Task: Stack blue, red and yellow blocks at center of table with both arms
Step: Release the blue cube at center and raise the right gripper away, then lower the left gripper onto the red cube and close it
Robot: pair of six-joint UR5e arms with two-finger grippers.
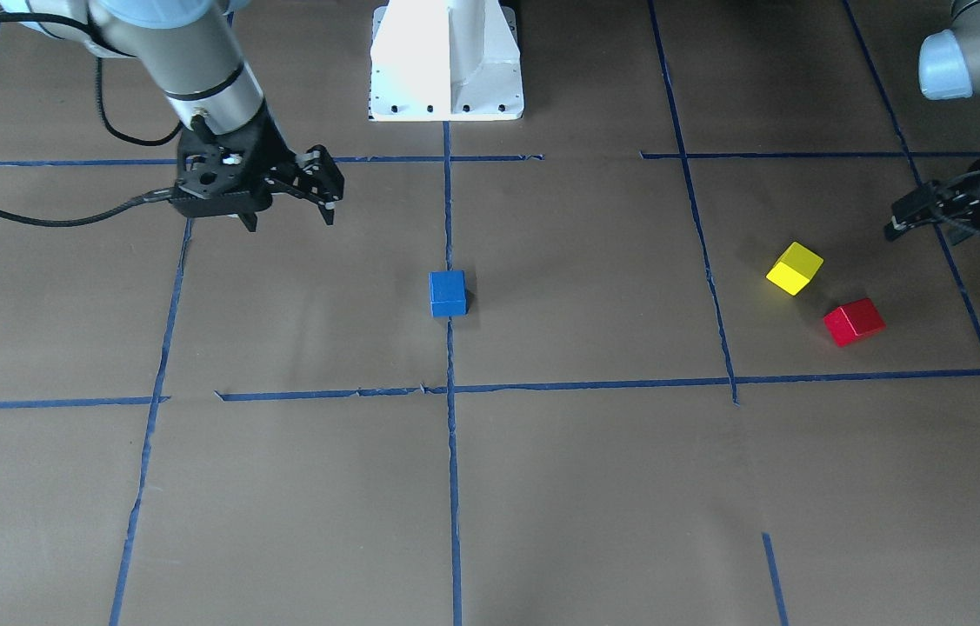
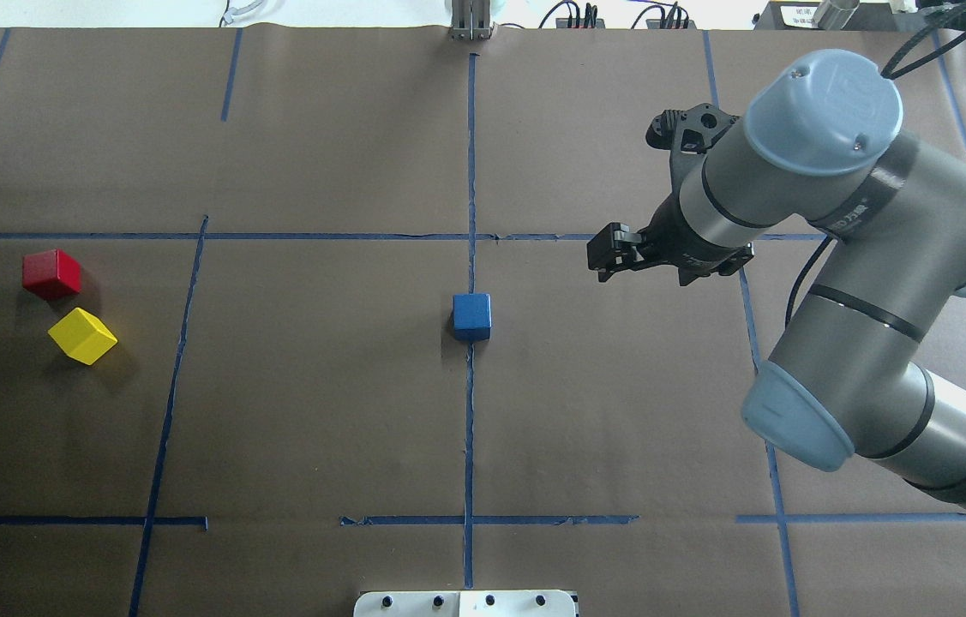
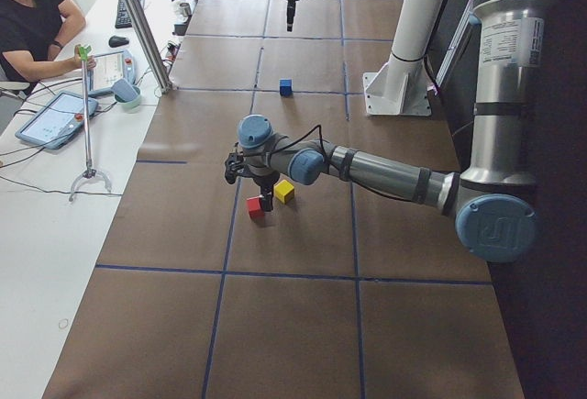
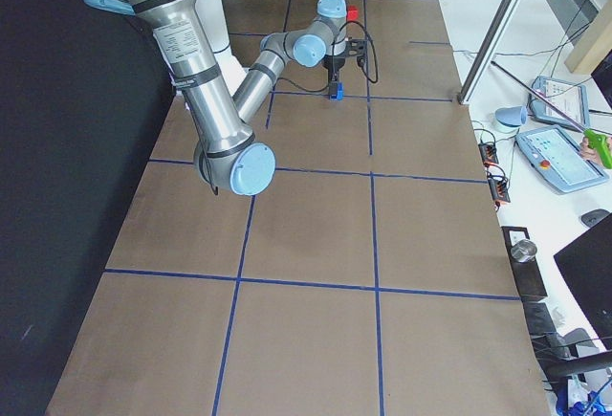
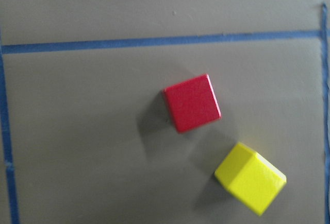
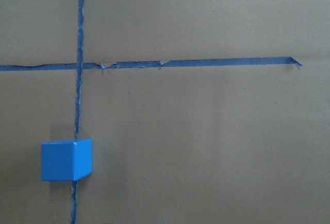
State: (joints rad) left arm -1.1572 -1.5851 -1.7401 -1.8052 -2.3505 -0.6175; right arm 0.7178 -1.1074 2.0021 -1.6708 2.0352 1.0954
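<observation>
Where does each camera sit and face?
Front-facing: across table, facing robot base; right gripper view-left.
Overhead: behind robot, looking down; right arm.
Exterior left: left table end; left arm near.
Exterior right: right table end; right arm near.
Left wrist: down on red block, yellow block.
Right wrist: down on blue block.
Front-facing and overhead share all three blocks.

Brown paper (image 2: 320, 411) crossed by blue tape lines (image 2: 470, 428) covers the table (image 1: 629, 522), and along its left side in the left exterior view runs a white desk (image 3: 37, 261) bearing tablets (image 3: 55, 119), with a seated person (image 3: 27, 14) at the far end and an aluminium post (image 3: 139, 23) at the table's edge.
</observation>
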